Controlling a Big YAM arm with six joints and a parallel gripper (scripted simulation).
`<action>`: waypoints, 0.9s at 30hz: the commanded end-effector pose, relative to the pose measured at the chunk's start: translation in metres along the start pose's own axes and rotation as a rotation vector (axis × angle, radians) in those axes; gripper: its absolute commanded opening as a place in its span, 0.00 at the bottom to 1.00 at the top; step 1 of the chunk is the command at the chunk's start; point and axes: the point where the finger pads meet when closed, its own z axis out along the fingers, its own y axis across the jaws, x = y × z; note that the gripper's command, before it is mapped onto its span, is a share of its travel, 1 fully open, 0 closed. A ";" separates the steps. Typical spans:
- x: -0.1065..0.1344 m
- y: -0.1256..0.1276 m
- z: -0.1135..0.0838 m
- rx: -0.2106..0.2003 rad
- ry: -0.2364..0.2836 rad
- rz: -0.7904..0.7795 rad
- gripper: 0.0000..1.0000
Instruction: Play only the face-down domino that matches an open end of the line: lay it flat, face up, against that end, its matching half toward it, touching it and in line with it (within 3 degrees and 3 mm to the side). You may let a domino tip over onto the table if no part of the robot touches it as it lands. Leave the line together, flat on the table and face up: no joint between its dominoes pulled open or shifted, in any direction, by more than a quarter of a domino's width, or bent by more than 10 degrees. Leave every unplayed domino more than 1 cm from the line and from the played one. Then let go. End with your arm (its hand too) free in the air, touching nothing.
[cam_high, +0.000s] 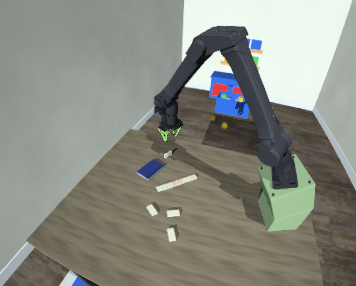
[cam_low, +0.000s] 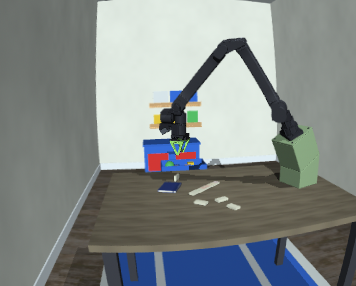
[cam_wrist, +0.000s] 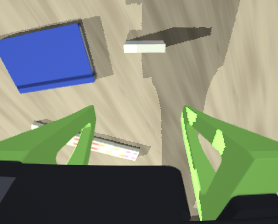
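My gripper (cam_high: 170, 132) is open and empty, hanging well above the far part of the table; it also shows in the exterior view (cam_low: 179, 148) and the wrist view (cam_wrist: 138, 108). Below and a little ahead of it, a cream domino (cam_high: 168, 154) stands on its edge, apart from the fingers; in the wrist view (cam_wrist: 144, 47) it appears as a thin bar with a long shadow. The face-up domino line (cam_high: 176, 183) lies flat near the table's middle, also in the wrist view (cam_wrist: 100, 145). Three face-down dominoes (cam_high: 152, 209) (cam_high: 173, 213) (cam_high: 172, 233) lie nearer the front.
A blue book (cam_high: 151, 169) lies flat left of the line, close to the standing domino, and shows in the wrist view (cam_wrist: 47, 57). The arm's green base (cam_high: 286, 200) stands at the table's right edge. A blue toy shelf (cam_high: 230, 95) stands on the floor behind the table.
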 end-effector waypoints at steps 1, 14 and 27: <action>-0.029 -0.006 -0.019 0.010 0.013 -0.067 0.72; -0.023 0.001 -0.016 0.003 -0.005 -0.030 0.00; -0.018 0.000 -0.015 0.003 0.010 -0.038 0.00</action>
